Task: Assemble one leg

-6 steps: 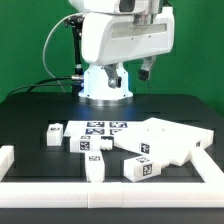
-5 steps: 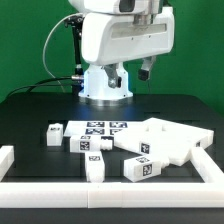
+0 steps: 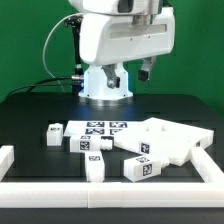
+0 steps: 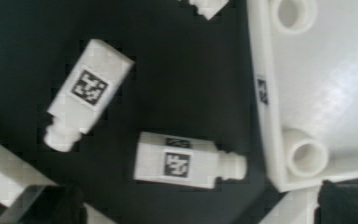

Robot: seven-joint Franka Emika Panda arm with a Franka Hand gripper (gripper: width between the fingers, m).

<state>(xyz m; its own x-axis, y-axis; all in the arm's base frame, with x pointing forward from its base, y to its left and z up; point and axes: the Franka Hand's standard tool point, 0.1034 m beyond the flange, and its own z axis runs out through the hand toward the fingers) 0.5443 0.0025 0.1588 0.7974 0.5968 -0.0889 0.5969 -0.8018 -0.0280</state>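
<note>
A marker board point(image 3: 105, 128) lies at the frame's centre on the black table point(image 3: 40, 110). A large white panel point(image 3: 178, 140) lies lower right, and a white rail point(image 3: 60, 192) crosses the bottom.

The legs point(image 4: 87, 92) are showing as smooth white plastic with a faint sheen, each carrying a matt black-and-white printed tag. The large panel point(image 4: 327, 90) is looking like the same smooth moulded white plastic. The tabletop point(image 3: 40, 110) is reading as black and matt, giving back almost no light. The arm's white housing point(image 3: 120, 40) is gleaming like glossy hard plastic. The marker board point(image 3: 105, 128) is appearing flat, matt and paper-like.
</note>
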